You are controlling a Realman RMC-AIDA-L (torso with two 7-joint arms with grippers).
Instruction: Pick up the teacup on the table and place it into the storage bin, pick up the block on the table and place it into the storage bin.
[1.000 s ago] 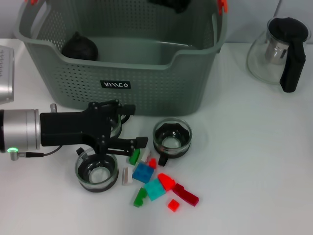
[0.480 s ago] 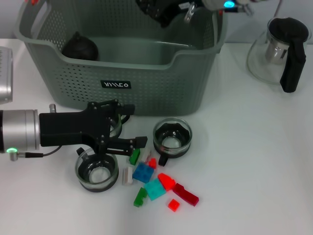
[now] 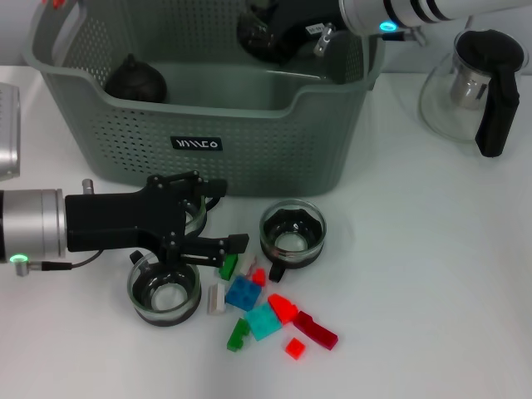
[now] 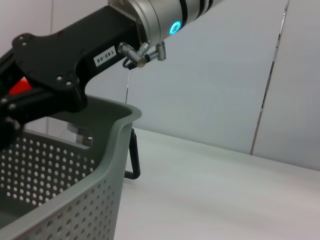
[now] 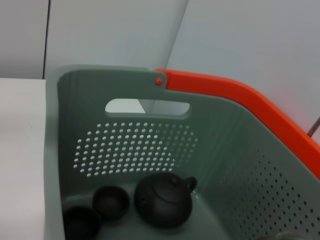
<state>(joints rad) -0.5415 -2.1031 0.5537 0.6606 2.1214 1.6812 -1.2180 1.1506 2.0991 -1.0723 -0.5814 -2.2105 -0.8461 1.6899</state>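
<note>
The left gripper point(image 3: 218, 223) sat low over the table in front of the storage bin point(image 3: 199, 143), its black fingers spread apart with nothing between them. One finger reached past a glass teacup point(image 3: 196, 212) tucked just behind it, and the other stretched toward a green block point(image 3: 228, 266). A second teacup point(image 3: 165, 293) stood just beside and below the gripper. A third teacup point(image 3: 292, 235) stood apart to the right, upright, right by the scatter of blocks. Those blocks lay loose on the white table point(image 3: 432, 274): a blue block point(image 3: 243, 293), a teal block point(image 3: 263, 321), red pieces point(image 3: 313, 329) and a small white one. None of them was in the bin.

Up top, the right gripper point(image 3: 274, 33) hung over the bin's far side, dark and round against the wall. Whether its claw was wide or narrow could not be told. In the right wrist view the bin's floor held a dark teapot point(image 5: 165, 201) and two small dark cups point(image 5: 112, 201) beside it. A glass kettle point(image 3: 475, 87) with a black handle stood on the table to the right of the bin.
</note>
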